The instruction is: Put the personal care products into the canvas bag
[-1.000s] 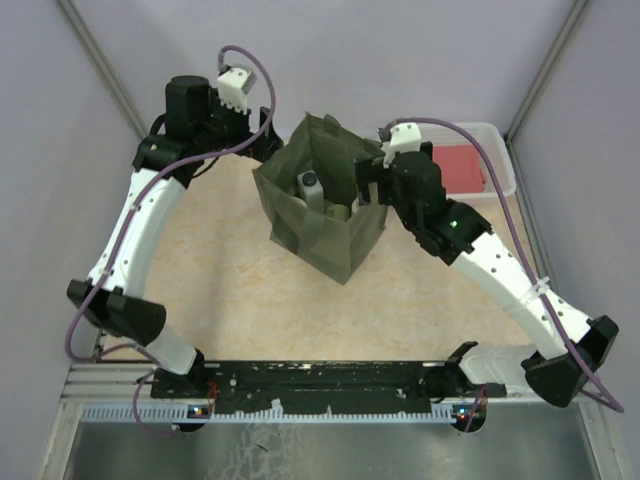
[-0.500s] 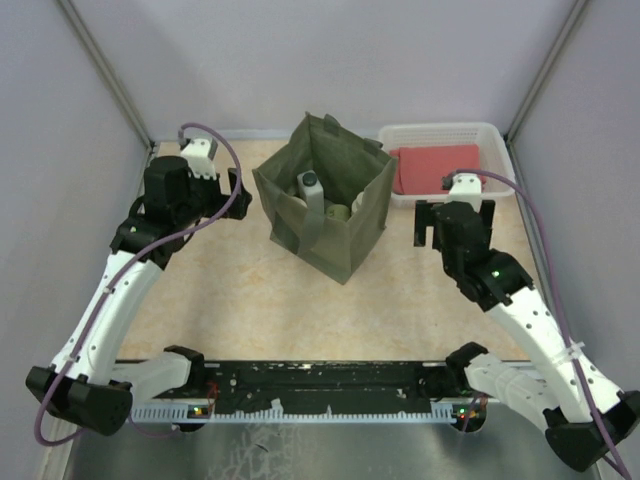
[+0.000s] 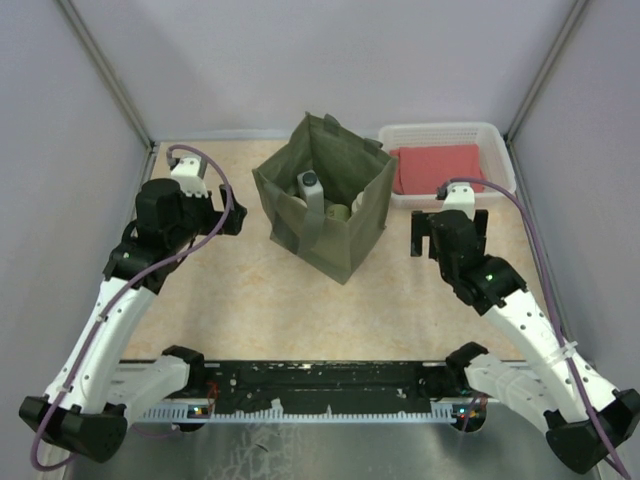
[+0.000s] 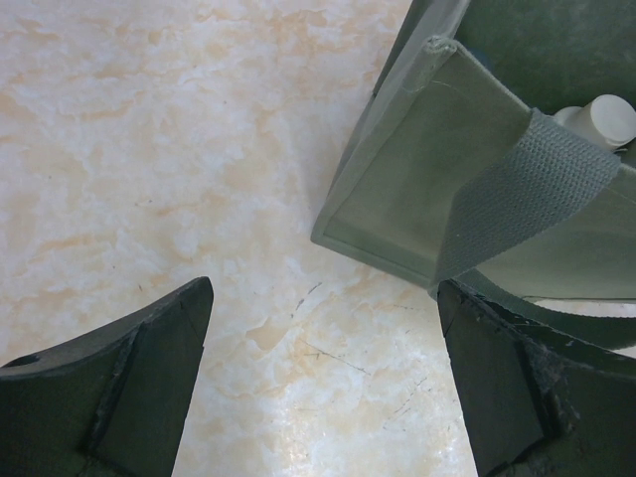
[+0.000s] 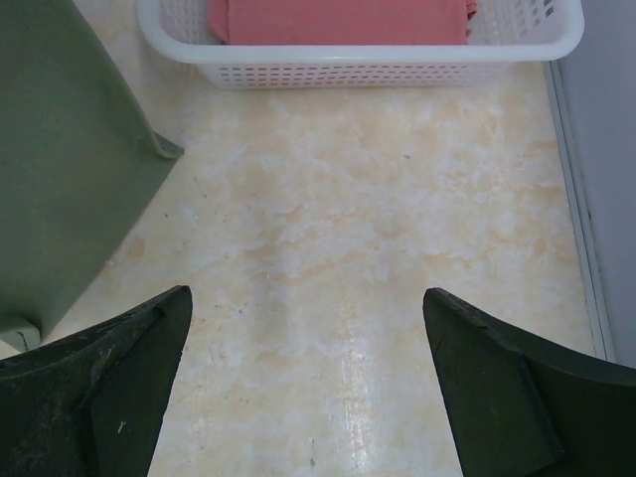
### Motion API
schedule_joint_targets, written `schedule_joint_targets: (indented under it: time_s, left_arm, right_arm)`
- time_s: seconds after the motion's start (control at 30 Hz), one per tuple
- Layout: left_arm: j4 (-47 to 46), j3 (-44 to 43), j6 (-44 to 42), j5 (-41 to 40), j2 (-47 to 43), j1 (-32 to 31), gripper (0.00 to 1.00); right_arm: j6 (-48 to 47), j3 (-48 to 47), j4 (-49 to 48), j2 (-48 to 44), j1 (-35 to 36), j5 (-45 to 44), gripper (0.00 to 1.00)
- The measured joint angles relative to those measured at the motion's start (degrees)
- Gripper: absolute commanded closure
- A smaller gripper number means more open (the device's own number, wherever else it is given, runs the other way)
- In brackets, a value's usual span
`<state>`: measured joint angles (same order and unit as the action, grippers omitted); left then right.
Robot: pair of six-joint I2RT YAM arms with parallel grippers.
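The olive-green canvas bag (image 3: 322, 205) stands upright at the table's middle back. Inside it I see a white bottle with a grey cap (image 3: 309, 184) and cream caps (image 3: 340, 212); the other products are hidden in the bag. My left gripper (image 3: 234, 207) is open and empty, just left of the bag. In the left wrist view (image 4: 323, 378) it hangs over bare table, with the bag's corner (image 4: 417, 189), a loop handle (image 4: 527, 189) and a white cap (image 4: 608, 119) at the upper right. My right gripper (image 3: 450, 225) is open and empty, right of the bag (image 5: 60, 169).
A white mesh basket (image 3: 500, 150) with a red folded cloth (image 3: 440, 166) stands at the back right; it also shows in the right wrist view (image 5: 397, 62) ahead of the gripper (image 5: 308, 378). Grey walls close in the sides and back.
Both arms have pulled away from the bag: the left gripper moved nearer and left, the right gripper moved out to the right. Both stay open. The bag has not moved.
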<state>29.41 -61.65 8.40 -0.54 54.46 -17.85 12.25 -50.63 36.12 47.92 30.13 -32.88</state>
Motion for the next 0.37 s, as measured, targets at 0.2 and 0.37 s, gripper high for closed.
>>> schedule_joint_targets:
  time_s: [0.2, 0.37]
  left_arm:
    - [-0.5, 1.8, 0.2, 0.0, 0.0, 0.0, 0.0]
    - [-0.6, 2.5, 0.2, 0.1, -0.2, 0.0, 0.0]
  right_arm:
    - [0.0, 0.0, 0.0, 0.0, 0.0, 0.0, 0.01]
    - [0.3, 0.0, 0.0, -0.2, 0.0, 0.0, 0.01]
